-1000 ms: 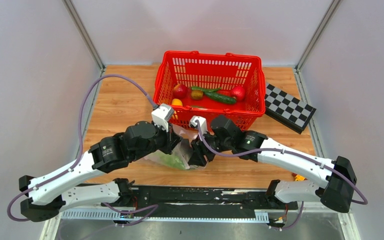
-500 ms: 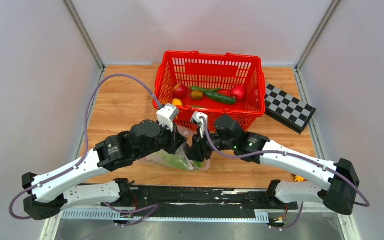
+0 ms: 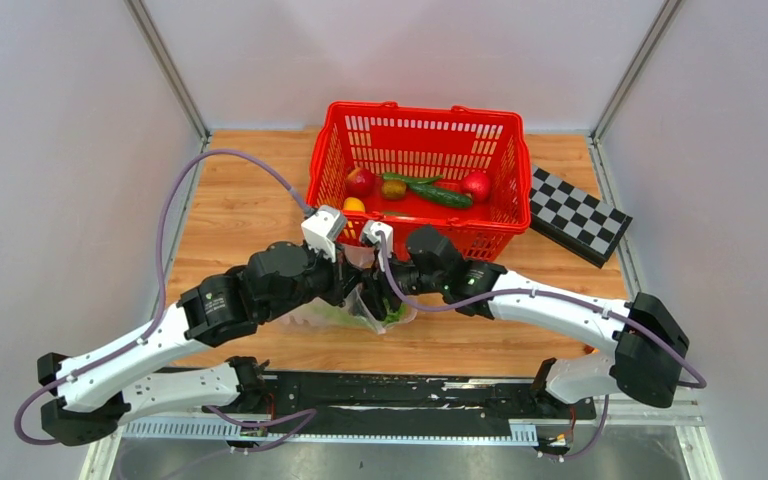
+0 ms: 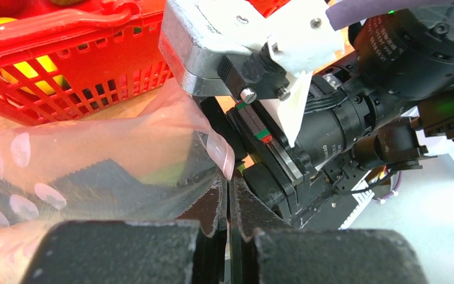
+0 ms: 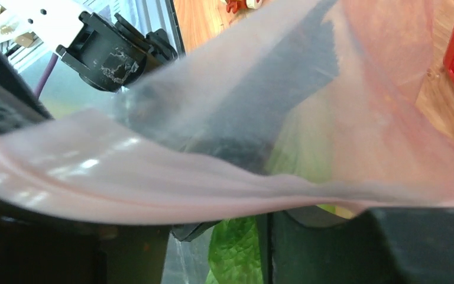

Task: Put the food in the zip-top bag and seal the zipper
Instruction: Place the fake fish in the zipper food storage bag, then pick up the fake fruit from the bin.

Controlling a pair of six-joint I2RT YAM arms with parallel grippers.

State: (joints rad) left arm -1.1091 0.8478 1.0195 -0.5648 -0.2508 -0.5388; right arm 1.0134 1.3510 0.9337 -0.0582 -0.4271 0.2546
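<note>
Item: zip-top bag [image 3: 362,312] holding lettuce [image 5: 234,255], just before red basket [image 3: 422,108], mouth pinched in closed left gripper [image 4: 229,198]; right gripper [image 5: 221,236] hold cannot be told; risk: film slips free, mouth collapses against remaining food.

Top view: zip-top bag [image 3: 355,320] mostly covered by both wrists, zipper untraceable. Right wrist view: bag film blurred across lens; right gripper [image 5: 219,231] jaw gap unreadable behind it; lettuce [image 5: 236,254] cut off at bottom edge. Left wrist view: red basket [image 4: 47,32] cropped at top edge.
</note>
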